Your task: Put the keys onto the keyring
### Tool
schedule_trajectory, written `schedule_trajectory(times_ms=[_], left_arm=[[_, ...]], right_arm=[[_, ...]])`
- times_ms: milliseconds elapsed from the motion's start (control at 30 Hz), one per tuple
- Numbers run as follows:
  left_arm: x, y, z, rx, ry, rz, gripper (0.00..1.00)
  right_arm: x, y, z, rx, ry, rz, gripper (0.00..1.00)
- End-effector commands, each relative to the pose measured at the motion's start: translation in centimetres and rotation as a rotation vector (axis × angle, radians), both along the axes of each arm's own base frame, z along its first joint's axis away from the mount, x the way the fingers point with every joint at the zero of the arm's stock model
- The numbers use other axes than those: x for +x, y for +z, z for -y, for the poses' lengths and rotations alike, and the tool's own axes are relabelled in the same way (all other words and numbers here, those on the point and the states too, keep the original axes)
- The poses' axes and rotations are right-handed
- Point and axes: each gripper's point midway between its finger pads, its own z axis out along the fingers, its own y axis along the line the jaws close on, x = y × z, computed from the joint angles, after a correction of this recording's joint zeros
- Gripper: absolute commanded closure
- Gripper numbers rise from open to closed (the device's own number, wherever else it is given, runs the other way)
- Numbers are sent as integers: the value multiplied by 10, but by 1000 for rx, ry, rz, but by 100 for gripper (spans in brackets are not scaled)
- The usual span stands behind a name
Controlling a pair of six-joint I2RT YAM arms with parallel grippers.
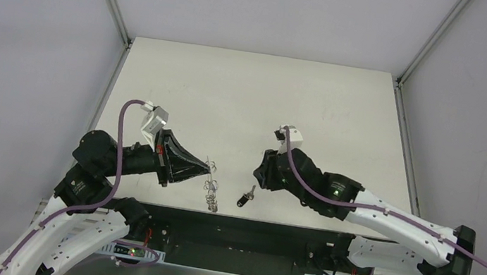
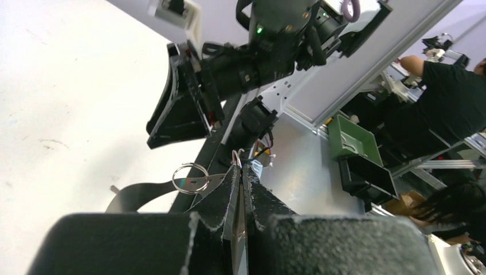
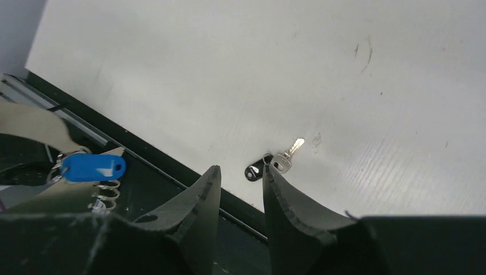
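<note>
- The keyring hung off the tips of the left gripper, just clear of the table's near edge, with a bunch of small silver wire rings dangling below it.
- From the left wrist camera, one thin wire loop of the keyring stood out to the side of the fingertips.
- The blue-headed key was seen at the same bunch from the right wrist camera, with coiled wire turns directly under it. Whether it was threaded on could not be told.
- The black-headed key lay loose on the table, close to the dark strip along the near edge, between the two grippers.
- In the right wrist view that key had its silver blade pointing away from the edge. Its black head was partly hidden behind one finger.
- Left gripper: fingers pressed fully together, pinching the keyring's metal between them.
- Right gripper: jaws partly apart, nothing between them, held above and just beside the black-headed key without touching it.
- The right gripper showed a clear gap between its fingers.
- Beyond the table, the left wrist view took in a green bin and a person in a black shirt.
</note>
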Motion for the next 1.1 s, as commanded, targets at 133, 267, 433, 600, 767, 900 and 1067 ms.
schedule_trajectory(times_ms=[133, 267, 433, 600, 767, 900, 1067], left_arm=[[11, 2, -7, 39, 82, 32, 100], [12, -2, -9, 65, 91, 28, 100], [11, -12, -10, 107, 89, -6, 100], [10, -16, -13, 126, 103, -13, 100], [4, -14, -17, 124, 102, -5, 100], [1, -13, -19, 124, 96, -2, 100], [0, -14, -20, 127, 98, -4, 100]], right_arm=[[-6, -71, -18, -82, 30, -142, 65], [-8, -99, -24, -161, 86, -156, 67], [-8, -123, -35, -225, 134, -143, 68], [-7, -137, -44, -291, 167, -120, 68], [-3, -147, -45, -358, 160, -107, 67], [-1, -152, -45, -395, 160, -101, 67], [-1, -156, -47, -426, 162, -89, 66]])
